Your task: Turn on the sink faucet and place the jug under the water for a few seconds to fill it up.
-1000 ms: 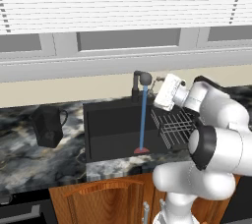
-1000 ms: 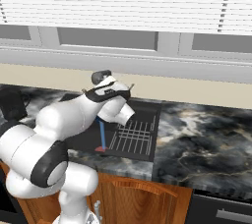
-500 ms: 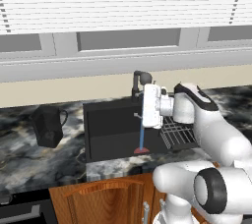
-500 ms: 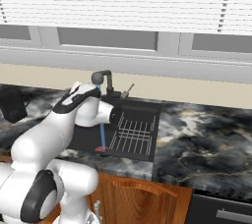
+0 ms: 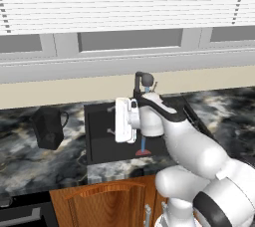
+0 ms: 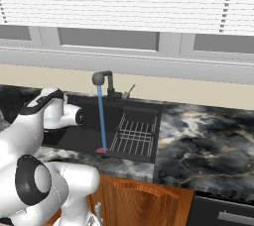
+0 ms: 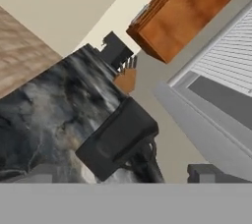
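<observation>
Marbled dark stone counter (image 5: 20, 169) runs below a window with closed white blinds (image 5: 119, 2) in the left base view. A wide black sink (image 5: 99, 141) is set into the counter. At its back edge stands the sink faucet (image 5: 143, 80), a short dark grey post with a rounded head. From that head the water (image 5: 144, 144) falls as a thin light-blue line to a small reddish patch on the sink floor. The white arm reaches across the front of the sink, and the gripper (image 5: 113, 125) hangs over the sink's left part, pointing left toward the jug. Its two small fingers stand apart, with nothing between them. The jug (image 5: 49, 127), black and boxy, sits upright on the counter to the left of the sink, well apart from the gripper, its loop handle facing the sink.

From the right base view, the faucet (image 6: 104, 81) and the blue stream (image 6: 101, 121) stand clear near the sink's middle. A dark wire rack (image 6: 135, 136) lies along the sink's right side. A small lever (image 6: 129, 91) tilts up beside the faucet post. The arm's wrist covers the sink's left end.

Rolled sideways, the hand view looks across the counter at the jug (image 7: 117, 138), which lies close ahead. Farther off stand a wooden knife block (image 7: 126, 78) and a dark appliance (image 7: 114, 50); what kind cannot be told. Wooden wall cabinets (image 7: 192, 12) hang beyond.
</observation>
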